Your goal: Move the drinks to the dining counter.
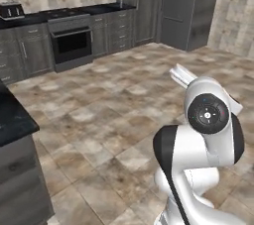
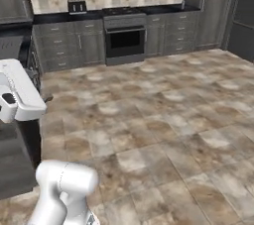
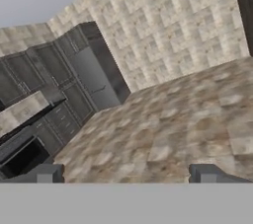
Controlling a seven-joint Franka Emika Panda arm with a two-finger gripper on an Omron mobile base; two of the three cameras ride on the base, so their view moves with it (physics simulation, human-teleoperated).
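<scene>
At the bottom of the hand view, two small dark fingertips of the gripper (image 3: 126,173) set wide apart, nothing between them, only tan mottled floor tiles (image 3: 183,119) ahead. Beyond the tiles, dark grey cabinets (image 3: 54,65) and a tall dark grey refrigerator (image 3: 94,77) against a beige tiled wall (image 3: 168,30). Across the room in the right base view, a black built-in oven (image 2: 125,40) under a black countertop (image 2: 59,18), a small toaster (image 2: 77,6) on it. Near the left edge of the left base view, a corner of black marble slab (image 1: 12,117) on a dark grey wood-grain base; drinks not to be made out
</scene>
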